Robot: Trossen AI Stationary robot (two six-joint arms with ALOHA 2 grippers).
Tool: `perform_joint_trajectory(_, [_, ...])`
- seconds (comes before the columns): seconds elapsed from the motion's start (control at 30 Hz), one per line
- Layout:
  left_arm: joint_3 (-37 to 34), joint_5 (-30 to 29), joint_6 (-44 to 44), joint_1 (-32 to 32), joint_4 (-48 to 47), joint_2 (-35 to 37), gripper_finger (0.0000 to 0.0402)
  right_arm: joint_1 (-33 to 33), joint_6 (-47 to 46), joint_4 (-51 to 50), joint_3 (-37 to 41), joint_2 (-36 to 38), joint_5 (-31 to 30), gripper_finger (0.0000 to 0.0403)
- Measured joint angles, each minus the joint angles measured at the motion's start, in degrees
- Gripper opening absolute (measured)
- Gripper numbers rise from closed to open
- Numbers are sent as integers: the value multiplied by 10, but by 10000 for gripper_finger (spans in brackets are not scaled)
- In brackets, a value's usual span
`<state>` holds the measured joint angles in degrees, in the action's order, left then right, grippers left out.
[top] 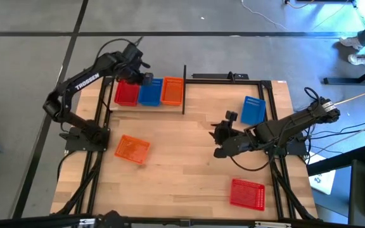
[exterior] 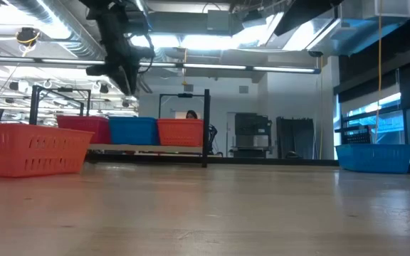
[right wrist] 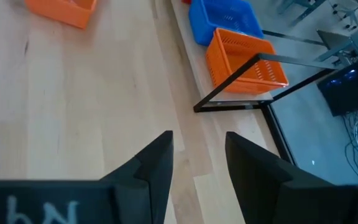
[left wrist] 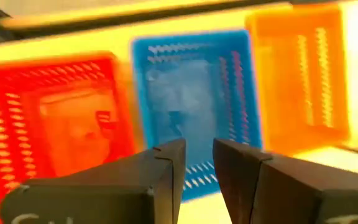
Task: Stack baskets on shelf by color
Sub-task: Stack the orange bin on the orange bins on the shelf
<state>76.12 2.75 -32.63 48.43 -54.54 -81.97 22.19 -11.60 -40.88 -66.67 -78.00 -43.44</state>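
Note:
On the shelf (top: 184, 101) at the table's far left, a red basket (top: 127, 94), a blue basket (top: 149, 92) and an orange basket (top: 172, 91) stand side by side on their bottoms. My left gripper (left wrist: 197, 152) hangs open above them, over the blue basket (left wrist: 191, 93), with nothing between its fingers. Loose on the tabletop are an orange basket (top: 132, 149), a blue basket (top: 253, 109) and a red basket (top: 247, 192). My right gripper (top: 218, 138) hovers open and empty over the table's right middle.
The shelf's black rods and an upright post (top: 184, 75) rise beside the orange basket on the shelf. Black frame rails (top: 233, 78) run along the table's far edge and its sides. Bare wood (top: 182, 164) lies between the loose baskets.

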Motion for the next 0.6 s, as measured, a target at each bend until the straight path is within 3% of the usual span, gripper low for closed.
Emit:
perform_joint_trajectory(0.07, [0, 34, 29, -15, -3, 8, 69, -1, 0, -5, -3, 2, 1, 149])
perform_joint_trajectory(0.17, [0, 73, 161, -55, -23, 30, 62, 0, 0, -33, -42, 4, 40, 149])
perform_joint_trajectory(0.37, [0, 93, 343, -155, -160, 77, 60, 0, -27, -164, -144, 6, 116, 149])
perform_joint_trajectory(0.6, [-1, 84, 338, -246, -240, 98, 60, -1, -21, -206, -197, 6, 201, 149])
